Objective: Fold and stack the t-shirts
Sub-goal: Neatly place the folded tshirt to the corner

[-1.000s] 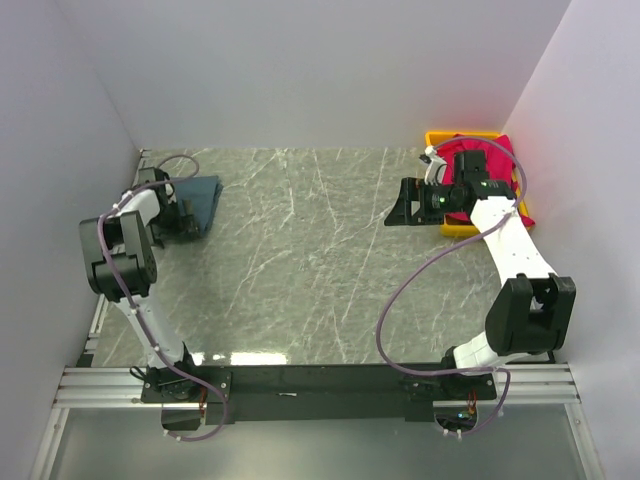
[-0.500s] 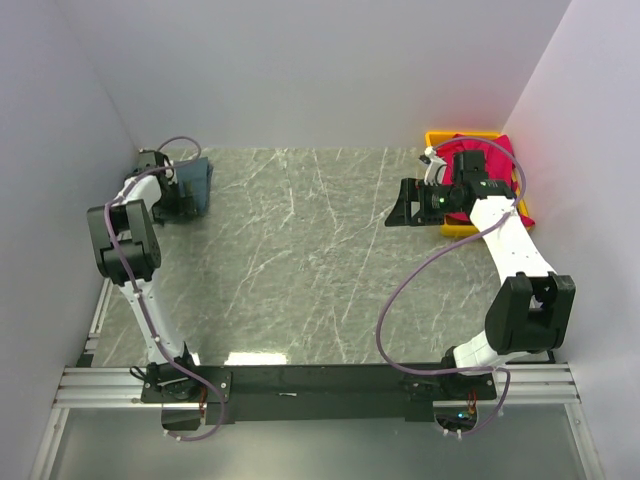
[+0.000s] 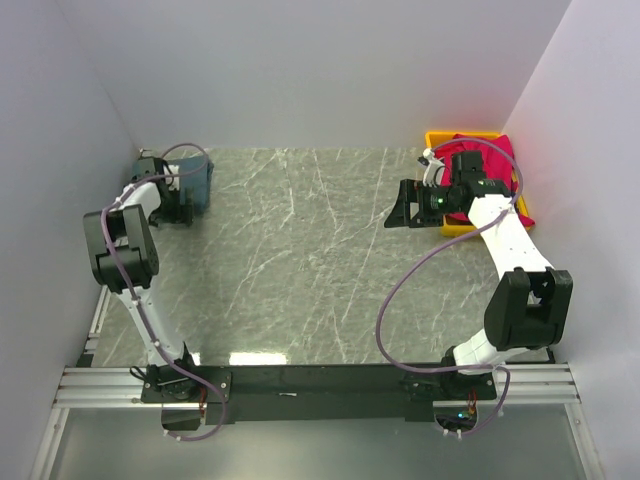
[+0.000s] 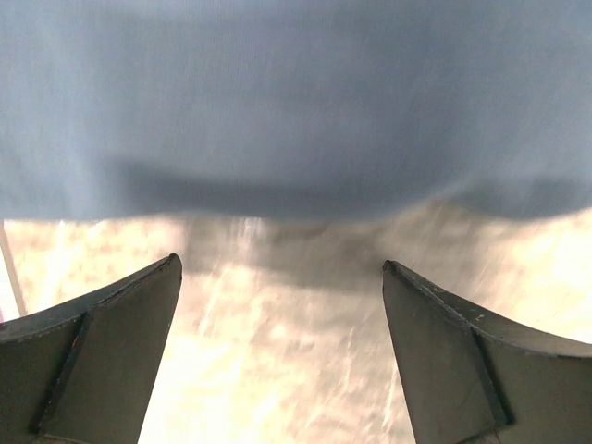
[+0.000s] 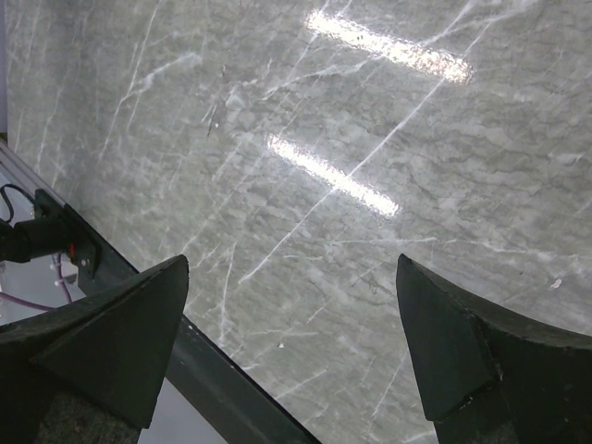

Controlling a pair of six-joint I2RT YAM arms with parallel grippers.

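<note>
You have two shirts: blue shirt (image 3: 195,184) on the counter (image 3: 300,260), red shirt (image 3: 505,143) in one bin (image 3: 438,137); left fingers (image 4: 102,351), right fingers (image 5: 102,351) spread.

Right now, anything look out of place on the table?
Two things. The red shirt lies heaped in the bin and spills over its right rim, unfolded. The blue shirt sits jammed in the far left corner, away from the red one, so nothing is stacked.
</note>
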